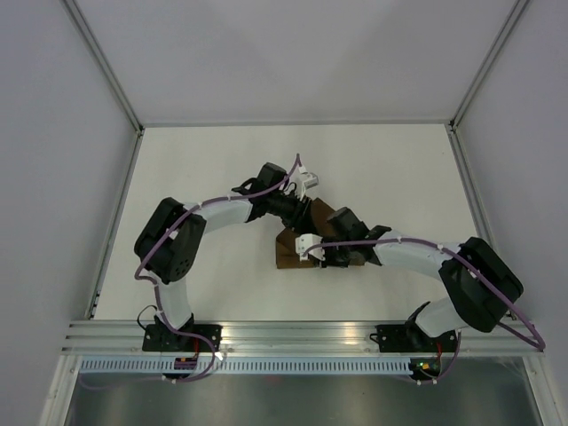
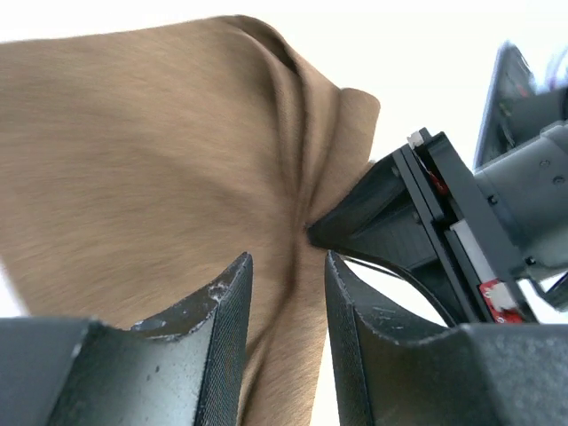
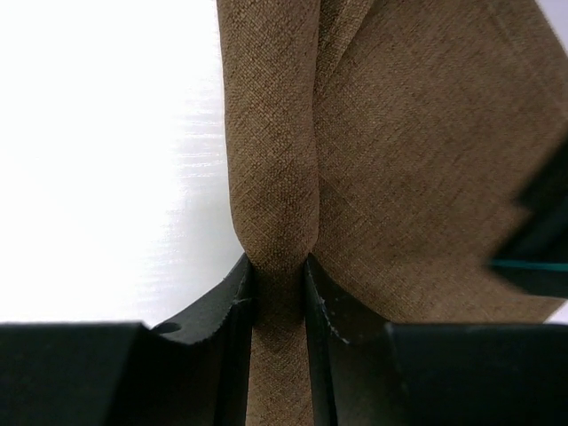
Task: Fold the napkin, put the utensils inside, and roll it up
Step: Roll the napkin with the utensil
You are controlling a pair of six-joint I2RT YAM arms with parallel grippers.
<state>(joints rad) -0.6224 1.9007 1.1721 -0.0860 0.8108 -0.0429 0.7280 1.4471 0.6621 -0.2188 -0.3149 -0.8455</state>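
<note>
The dark-brown napkin (image 1: 287, 255) lies bunched mid-table, mostly covered by both grippers. My right gripper (image 1: 314, 250) is shut on a rolled fold of the napkin (image 3: 417, 133); the fold fills the gap between its jaws (image 3: 280, 275). My left gripper (image 1: 304, 216) hovers close over the napkin (image 2: 133, 160). Its jaws (image 2: 288, 284) stand apart, with cloth and a strip of white table showing between them. The right gripper's finger (image 2: 390, 213) pinches the cloth just ahead. The utensils are hidden. A thin teal line (image 3: 528, 264) shows at the right edge; I cannot tell what it is.
White table (image 1: 204, 177) with an aluminium rail (image 1: 302, 333) along the near edge and frame posts at the far corners. Both arms cross over the middle, their wrists nearly touching above the napkin.
</note>
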